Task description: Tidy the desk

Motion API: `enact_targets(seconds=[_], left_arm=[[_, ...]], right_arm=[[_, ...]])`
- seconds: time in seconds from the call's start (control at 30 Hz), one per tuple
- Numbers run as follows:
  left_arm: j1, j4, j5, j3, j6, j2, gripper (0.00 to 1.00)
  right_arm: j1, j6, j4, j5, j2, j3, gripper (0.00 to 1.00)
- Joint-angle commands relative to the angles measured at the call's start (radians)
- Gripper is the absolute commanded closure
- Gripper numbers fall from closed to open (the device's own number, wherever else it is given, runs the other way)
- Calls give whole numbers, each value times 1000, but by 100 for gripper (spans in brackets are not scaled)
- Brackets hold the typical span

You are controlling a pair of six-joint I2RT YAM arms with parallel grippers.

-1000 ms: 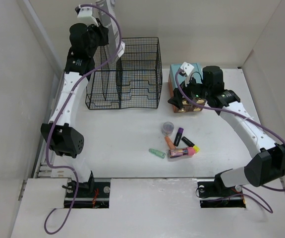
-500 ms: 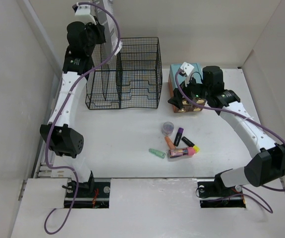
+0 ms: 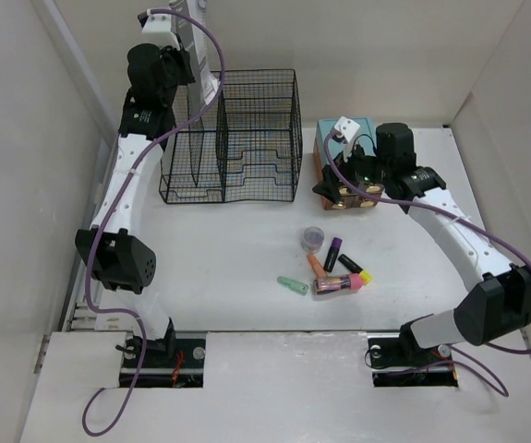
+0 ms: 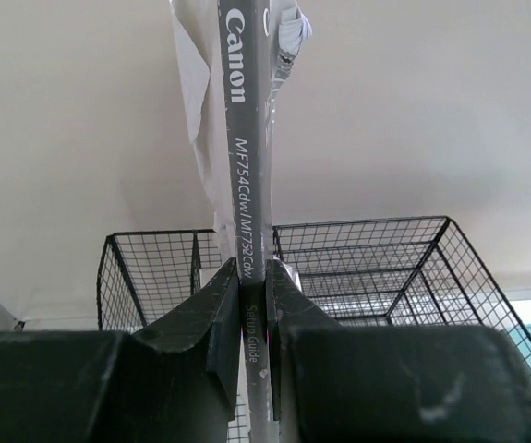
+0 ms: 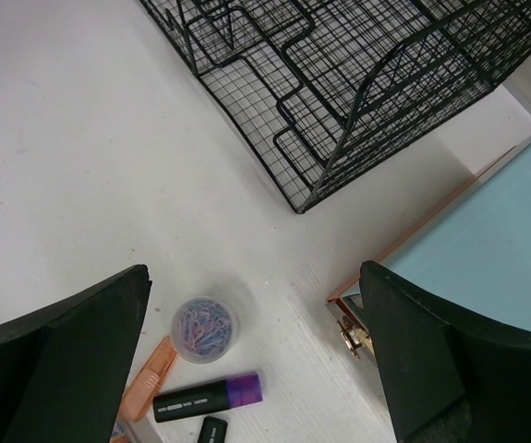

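Grey booklet (image 4: 244,185) spine, Canon, MF754Cdw/MF752Cdw, Setup Guide

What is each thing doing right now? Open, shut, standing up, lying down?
left hand: shut on the Canon booklet.
Canon booklet: held upright near the wire rack.
right hand: open, holding nothing.
wire rack: standing on the desk.
clip cup: upright, clips inside.
purple highlighter: lying flat.

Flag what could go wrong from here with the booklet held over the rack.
1. The left gripper pinches the booklet only around its middle, so the tall part above may tilt or slip.
2. Its loose pages bulge sideways and could snag the rack wires or a divider on lowering.
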Motion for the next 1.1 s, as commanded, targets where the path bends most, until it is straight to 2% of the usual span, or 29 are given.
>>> enact_targets(seconds=[0.0, 0.13, 0.4, 1.07], left_arm=[[7, 218, -25, 25, 25, -44, 100], [7, 227, -25, 25, 35, -24, 100], [17, 302, -43, -67, 22, -3, 100], [17, 394, -34, -97, 2, 95, 100]], right_arm=[[-6, -17, 19, -22, -2, 9, 0], [-6, -17, 19, -22, 7, 9, 0], [-6, -27, 10, -22, 7, 9, 0], [-6, -45, 0, -32, 25, 9, 0]])
